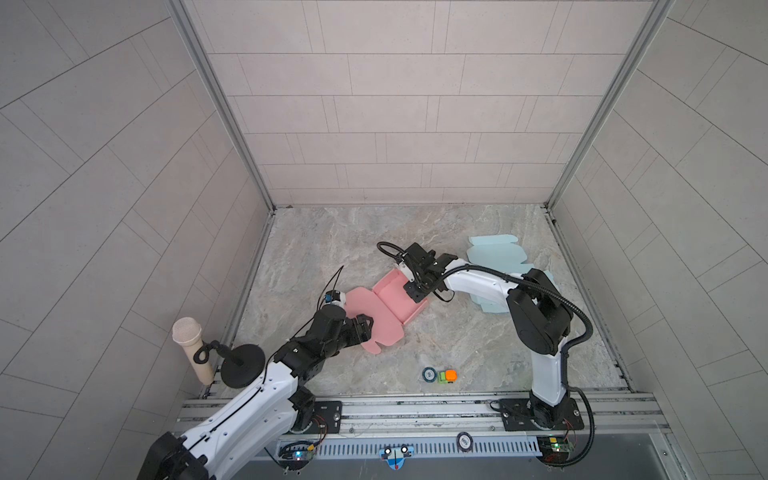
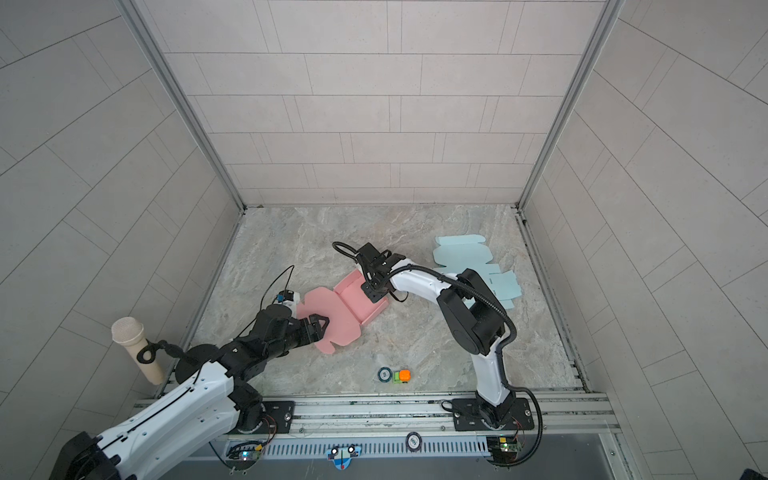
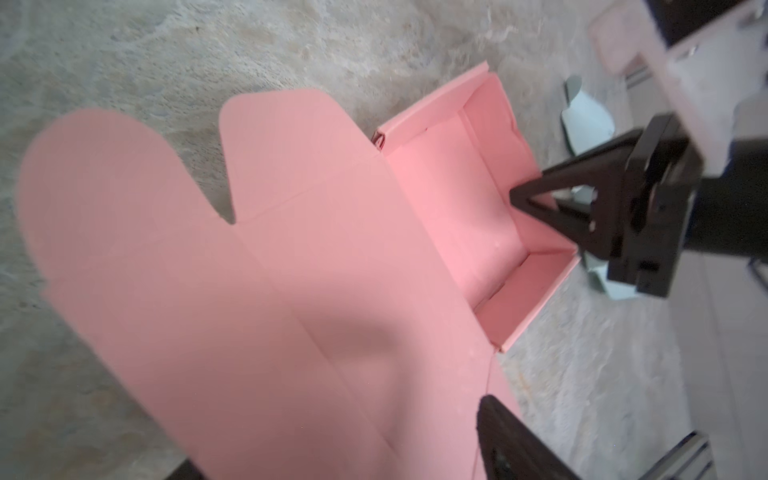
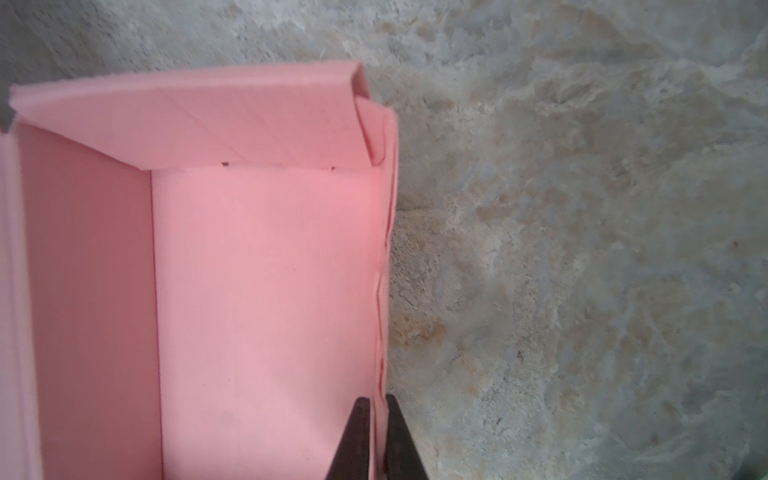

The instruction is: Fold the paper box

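Closest to the lens in the left wrist view is the lid panel (image 3: 249, 311) of the pink paper box (image 1: 390, 307), a flat sheet with two rounded flaps lying on the marble table (image 1: 478, 345). Beyond it the box's tray (image 3: 465, 208) stands formed, with walls raised around a rectangular floor. In both top views the box sits near the middle of the table, tray toward the right arm and lid toward the left arm.

The right gripper (image 4: 379, 415) is closed tight on one wall of the tray. Its wrist view shows one dark finger (image 4: 359, 440) inside the tray and its mate outside, with the thin pink wall pinched between them.

The left gripper (image 1: 365, 324) hangs at the near edge of the lid panel with its jaws spread wide. One finger (image 3: 503, 440) shows beside the paper. The other seems to be the dark sliver under the sheet's opposite side, though blur leaves that uncertain. Whether either touches the paper cannot be told.

A pale blue cut sheet (image 1: 494, 253) lies flat behind the right arm, which partly covers it. Near the front rail sit a small orange and green toy (image 1: 448, 376) and, just beside it, a round dark disc (image 1: 429, 374). Both are well apart from the box. A microphone (image 1: 188, 340) stands at the table's left edge.
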Controlling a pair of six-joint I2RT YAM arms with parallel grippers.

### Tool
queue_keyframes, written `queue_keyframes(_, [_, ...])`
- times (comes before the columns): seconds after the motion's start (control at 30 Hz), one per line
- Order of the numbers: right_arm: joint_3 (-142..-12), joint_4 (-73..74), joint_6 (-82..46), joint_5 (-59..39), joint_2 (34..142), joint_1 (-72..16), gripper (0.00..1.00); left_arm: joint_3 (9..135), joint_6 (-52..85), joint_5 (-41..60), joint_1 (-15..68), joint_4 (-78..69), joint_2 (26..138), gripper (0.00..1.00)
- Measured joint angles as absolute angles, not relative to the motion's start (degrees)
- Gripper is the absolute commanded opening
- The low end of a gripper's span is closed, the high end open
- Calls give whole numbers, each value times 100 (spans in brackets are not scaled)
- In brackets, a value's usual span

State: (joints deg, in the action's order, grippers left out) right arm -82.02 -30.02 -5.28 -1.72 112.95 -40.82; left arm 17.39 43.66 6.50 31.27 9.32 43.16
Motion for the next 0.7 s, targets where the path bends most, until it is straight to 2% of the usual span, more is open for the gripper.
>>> queue_keyframes(0.07, [-8202,-3000,-541,-220,11297,-4086,13,1743,4364,687,3127,843,4340,58])
queue_keyframes(0.23, [-8204,-2998,-572,-320,11297,-4160,14,1833,4355,766,3127,757,4491,46])
queue_keyframes(0.57, [-8202,-3004,-609,-410,11295,-4329,15,2075,4261,794,3127,742,4672,36])
queue_keyframes(0.7, [-8009,-2895,-685,-436,11275,-4344,19,2150,4224,784,3127,766,4663,30])
